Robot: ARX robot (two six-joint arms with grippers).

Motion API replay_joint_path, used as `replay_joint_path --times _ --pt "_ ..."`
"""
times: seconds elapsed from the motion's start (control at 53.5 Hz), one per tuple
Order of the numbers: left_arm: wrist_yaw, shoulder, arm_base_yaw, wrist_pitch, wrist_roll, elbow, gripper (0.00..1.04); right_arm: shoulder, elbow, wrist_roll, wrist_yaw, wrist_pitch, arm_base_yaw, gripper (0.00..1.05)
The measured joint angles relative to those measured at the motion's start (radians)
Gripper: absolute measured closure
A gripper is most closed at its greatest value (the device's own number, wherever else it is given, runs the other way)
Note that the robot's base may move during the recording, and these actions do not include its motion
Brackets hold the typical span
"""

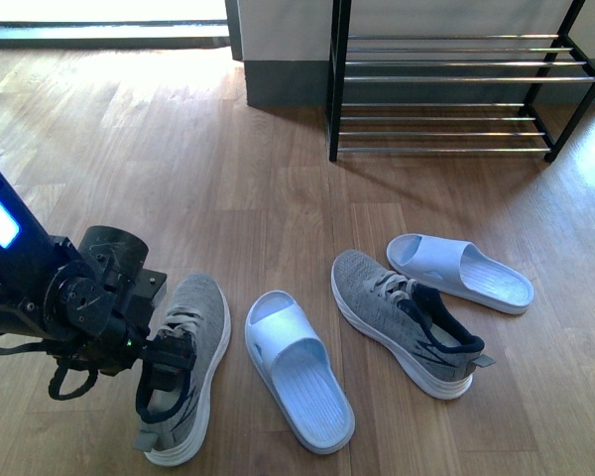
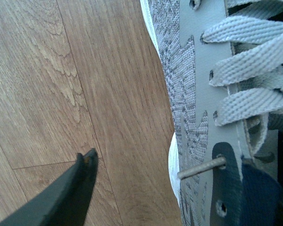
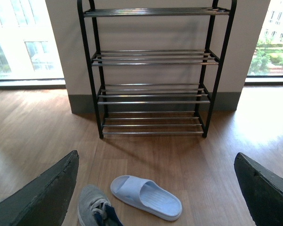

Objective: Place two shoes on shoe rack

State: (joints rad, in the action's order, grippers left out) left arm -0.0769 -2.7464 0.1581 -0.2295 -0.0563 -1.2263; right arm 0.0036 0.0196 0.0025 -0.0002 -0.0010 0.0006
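Two grey knit shoes lie on the wood floor. The left shoe (image 1: 200, 327) is at the front left, and the right shoe (image 1: 397, 312) lies right of centre. My left gripper (image 1: 167, 372) is open, down over the left shoe's collar and laces. In the left wrist view one dark finger (image 2: 80, 188) hangs over bare floor beside that shoe (image 2: 193, 108); the other finger is at the shoe's opening. My right gripper (image 3: 155, 155) is open and empty, raised and facing the shoe rack (image 3: 151, 56). The shoe rack (image 1: 456, 79) stands against the far wall.
Two white slide sandals lie among the shoes: one (image 1: 297, 372) between them, another (image 1: 461, 270) behind the right shoe. In the right wrist view the far slide (image 3: 146, 197) lies beside the right shoe (image 3: 92, 207). A white and grey wall section (image 1: 283, 50) stands behind the rack.
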Motion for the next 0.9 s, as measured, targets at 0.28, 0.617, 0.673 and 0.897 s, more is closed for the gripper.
replay_joint_path --times 0.28,0.617,0.673,0.897 --pt "-0.032 -0.005 0.067 0.009 0.02 -0.021 0.77 0.0 0.0 0.0 0.0 0.0 0.0 0.09" --pt "-0.052 -0.006 0.067 0.024 0.045 -0.031 1.03 0.0 0.0 0.0 0.0 0.0 0.0 0.09" --pt "-0.06 -0.006 0.069 0.006 0.054 -0.029 1.03 0.0 0.0 0.0 0.0 0.0 0.0 0.09" --pt "-0.098 -0.011 0.071 -0.171 0.137 0.017 1.03 0.0 0.0 0.0 0.0 0.0 0.0 0.09"
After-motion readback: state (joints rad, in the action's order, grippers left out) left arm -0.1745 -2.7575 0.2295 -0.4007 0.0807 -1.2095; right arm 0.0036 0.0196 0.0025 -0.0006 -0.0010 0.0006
